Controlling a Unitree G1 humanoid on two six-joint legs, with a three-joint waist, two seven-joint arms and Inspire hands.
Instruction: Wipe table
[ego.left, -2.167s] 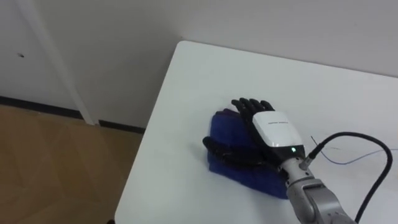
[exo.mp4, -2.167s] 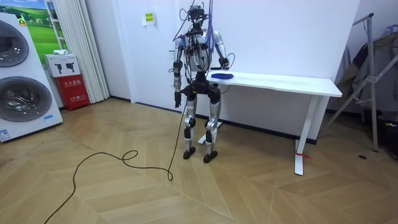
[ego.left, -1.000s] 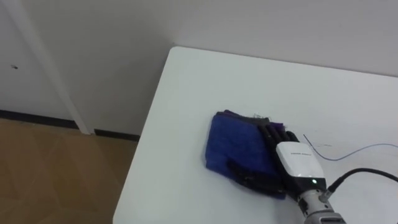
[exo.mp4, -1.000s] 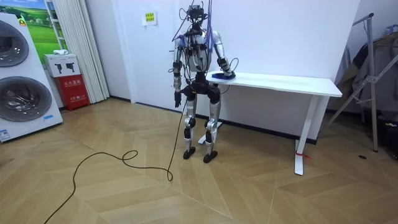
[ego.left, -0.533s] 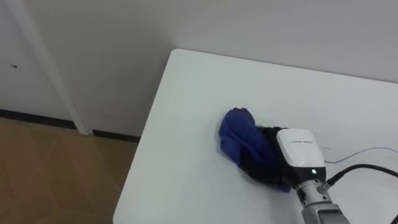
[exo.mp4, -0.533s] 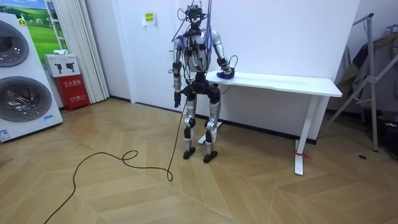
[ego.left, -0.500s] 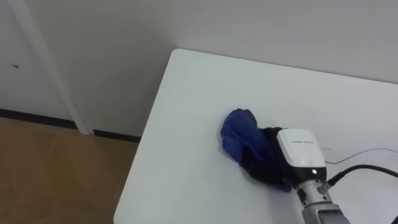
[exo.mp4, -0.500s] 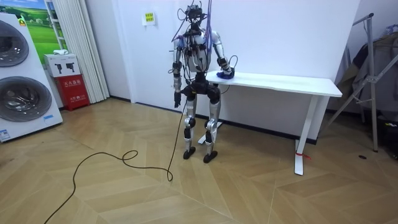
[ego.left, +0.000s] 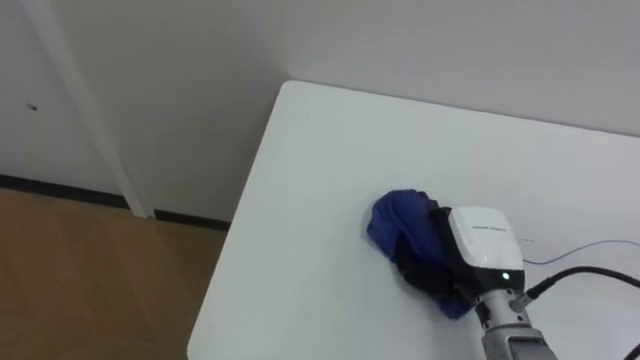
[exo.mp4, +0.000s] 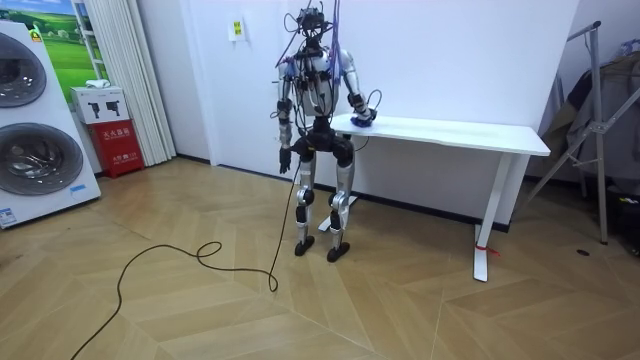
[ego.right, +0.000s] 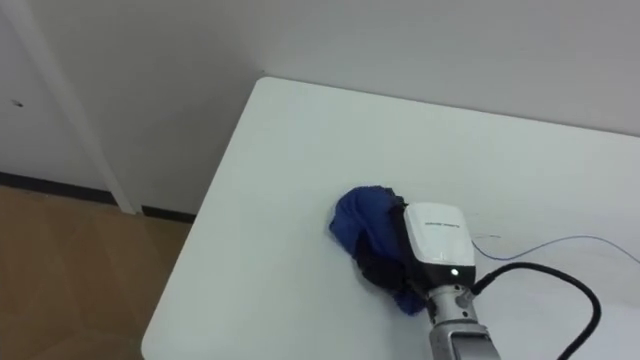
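Right hand (ego.left: 478, 248) is curled round the bunched blue cloth (ego.left: 396, 226), which is held on the white table (ego.left: 320, 140) near its left end. Most of the top is likely left to be wiped.

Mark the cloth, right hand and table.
blue cloth (ego.left: 393, 220), left eye view, bunched left end.
right hand (ego.left: 479, 243), left eye view, white back plate.
table (ego.left: 320, 150), left eye view, bare top near corner.

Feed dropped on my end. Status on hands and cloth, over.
Right hand shut on blue cloth, bunched on white table near its left edge. Left hand hangs at robot's side. Thin blue line on tabletop right of the hand.
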